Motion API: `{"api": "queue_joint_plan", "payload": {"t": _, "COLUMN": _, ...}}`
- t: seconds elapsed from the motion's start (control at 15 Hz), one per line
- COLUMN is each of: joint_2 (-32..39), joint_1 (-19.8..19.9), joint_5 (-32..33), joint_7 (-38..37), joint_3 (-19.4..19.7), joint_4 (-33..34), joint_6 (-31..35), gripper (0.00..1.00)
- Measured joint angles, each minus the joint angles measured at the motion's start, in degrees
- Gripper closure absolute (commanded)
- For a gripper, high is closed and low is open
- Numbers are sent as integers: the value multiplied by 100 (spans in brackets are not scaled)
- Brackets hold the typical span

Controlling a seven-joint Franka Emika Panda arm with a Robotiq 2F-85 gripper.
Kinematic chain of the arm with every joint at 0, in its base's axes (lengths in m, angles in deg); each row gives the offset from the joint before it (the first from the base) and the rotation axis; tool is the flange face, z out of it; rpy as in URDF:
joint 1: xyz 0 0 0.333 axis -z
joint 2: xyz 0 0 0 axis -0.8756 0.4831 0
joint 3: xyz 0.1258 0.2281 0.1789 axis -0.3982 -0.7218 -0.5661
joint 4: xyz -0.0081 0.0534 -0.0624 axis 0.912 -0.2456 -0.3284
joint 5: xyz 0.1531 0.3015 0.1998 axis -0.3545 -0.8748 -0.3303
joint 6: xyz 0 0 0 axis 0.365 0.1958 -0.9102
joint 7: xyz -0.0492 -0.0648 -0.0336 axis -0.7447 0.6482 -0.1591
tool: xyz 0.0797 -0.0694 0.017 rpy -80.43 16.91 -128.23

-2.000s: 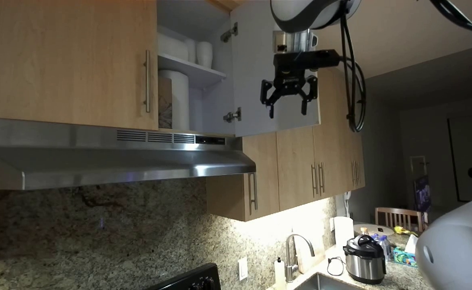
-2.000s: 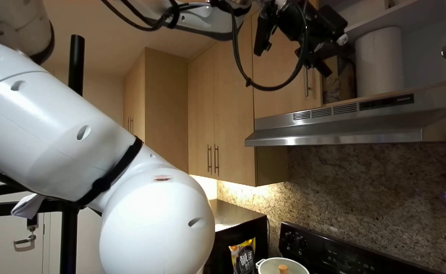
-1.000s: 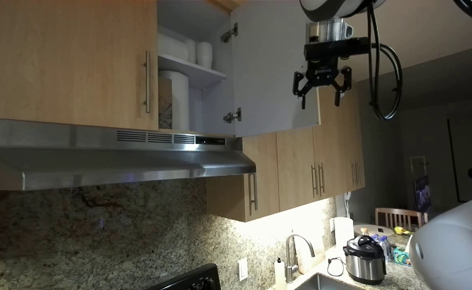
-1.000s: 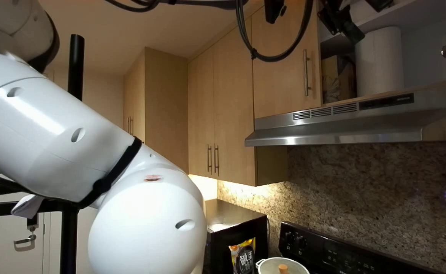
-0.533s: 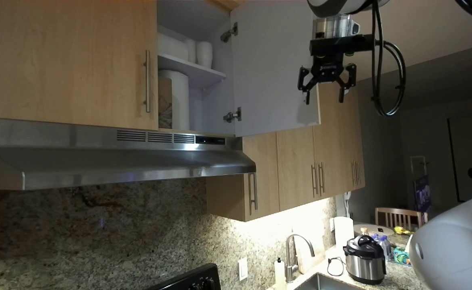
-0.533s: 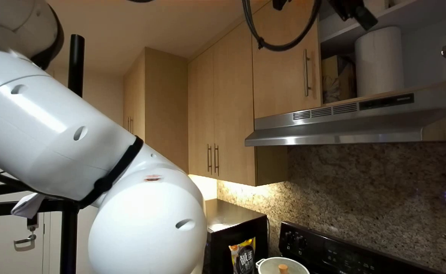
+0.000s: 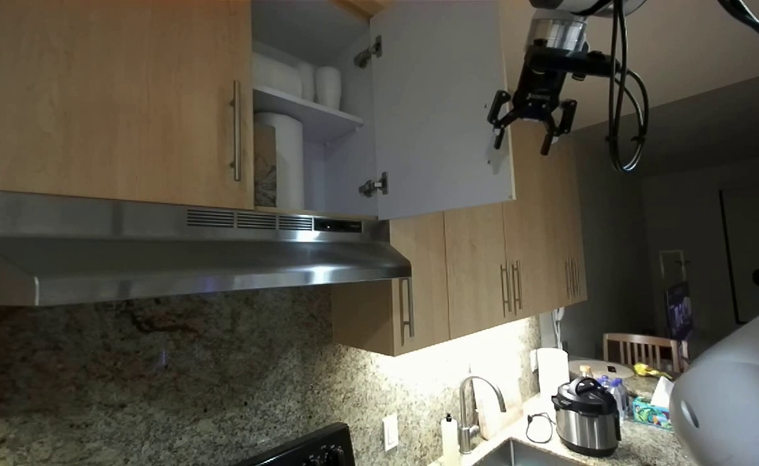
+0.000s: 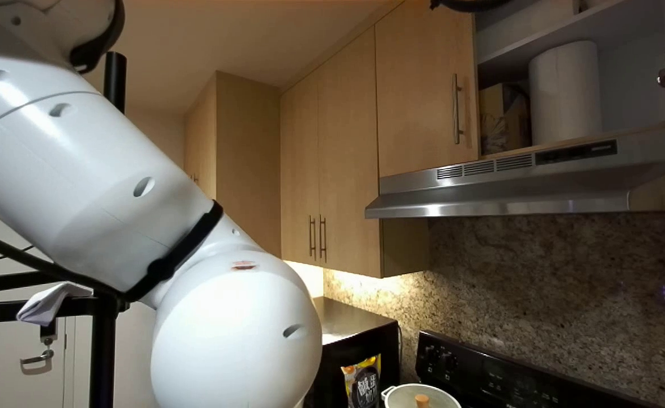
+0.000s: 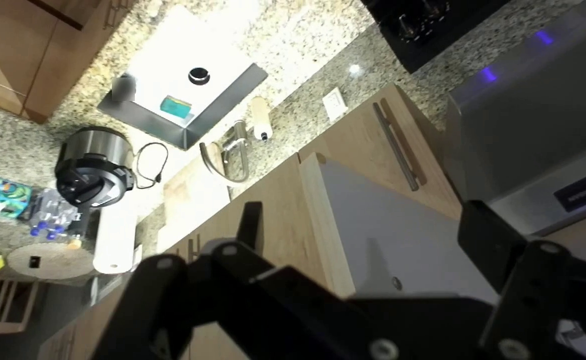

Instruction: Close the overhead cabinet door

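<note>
The overhead cabinet door [image 7: 437, 116] stands wide open on its hinges, its pale grey inner face showing in an exterior view. Its outer face and handle are hidden there. My gripper [image 7: 521, 142] hangs near the door's free edge, tilted, with its fingers apart. One finger [image 7: 497, 139] overlaps the inner face in that view, and the other lies past the edge. In the wrist view the door's light wood edge [image 9: 330, 225] and inner face show between the spread fingers of the gripper [image 9: 367, 227]. Contact cannot be told. In the other view my gripper is out of frame.
The steel range hood [image 7: 191, 252] juts out below the open cabinet, whose shelf [image 7: 311, 116] holds white items. A shut cabinet door [image 7: 114, 97] is beside it. More overhead cabinets [image 7: 476, 272] with bar handles stand behind the open door. A white arm link [image 8: 236, 334] fills an exterior view.
My gripper has moved right and up in an exterior view, from before the door's inner face to its free edge, and has tilted. It left the other view's frame. The door has not moved.
</note>
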Motion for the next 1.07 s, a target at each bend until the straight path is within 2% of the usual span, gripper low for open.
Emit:
{"api": "queue_joint_plan", "payload": {"t": 0.2, "joint_2": 314, "joint_1": -255, "joint_5": -298, "joint_7": 518, "joint_3": 273, "joint_4": 359, "joint_6": -18, "gripper": 0}}
{"api": "queue_joint_plan", "payload": {"t": 0.47, "joint_2": 535, "joint_1": -361, "joint_5": -401, "joint_7": 980, "joint_3": 461, "joint_4": 730, "joint_6": 137, "gripper": 0}}
{"api": "queue_joint_plan", "payload": {"t": 0.67, "joint_2": 537, "joint_1": -409, "joint_5": -622, "joint_7": 1314, "joint_3": 590, "joint_4": 773, "joint_6": 468, "gripper": 0}}
{"api": "queue_joint_plan", "payload": {"t": 1.07, "joint_2": 541, "joint_1": -802, "joint_5": -1359, "joint_7": 2122, "joint_3": 1027, "joint_4": 772, "joint_6": 808, "gripper": 0}}
